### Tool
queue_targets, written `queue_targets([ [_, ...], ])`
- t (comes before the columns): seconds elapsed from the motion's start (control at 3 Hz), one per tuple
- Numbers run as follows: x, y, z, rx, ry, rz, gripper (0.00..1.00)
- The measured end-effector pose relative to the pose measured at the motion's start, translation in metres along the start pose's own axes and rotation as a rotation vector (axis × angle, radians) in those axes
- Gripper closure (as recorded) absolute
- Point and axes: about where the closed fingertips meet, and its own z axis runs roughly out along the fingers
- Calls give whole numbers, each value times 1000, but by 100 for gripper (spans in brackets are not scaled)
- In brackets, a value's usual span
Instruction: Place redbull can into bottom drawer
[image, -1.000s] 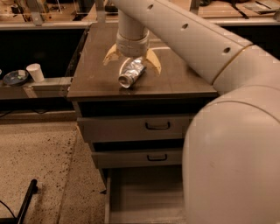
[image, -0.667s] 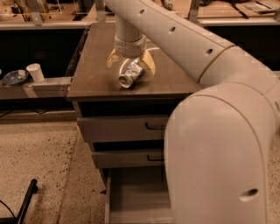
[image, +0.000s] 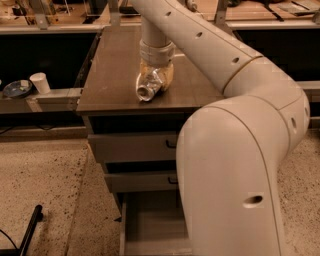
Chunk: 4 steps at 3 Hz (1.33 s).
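The bottom drawer stands pulled open at the lower centre. The part of its floor that shows is plain board, and the arm hides its right side. The two drawers above it, the upper and the middle, are shut. At the left edge a white cup stands upright beside a small dark dish; what they hold cannot be told.

The can lies on its side on the dark cabinet top, its end pointing to the lower left. The gripper reaches down over it, its yellowish fingers pressed against the can's two sides.

A moment earlier those fingers stood spread wide, apart from the can; now they have drawn in onto it. The can has kept its place and tilt, and the arm now covers less of the right side of the frame.
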Motion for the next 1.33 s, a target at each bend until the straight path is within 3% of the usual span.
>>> queue_targets([
  [0.33,-3,18,-23,37,-20,145,93],
  [0.67,-1,73,-73,75,86,404,100],
  [1.0,-17,138,-66,-10,121,597,100],
  [1.33,-59,214,-35,-128,94,843,100],
])
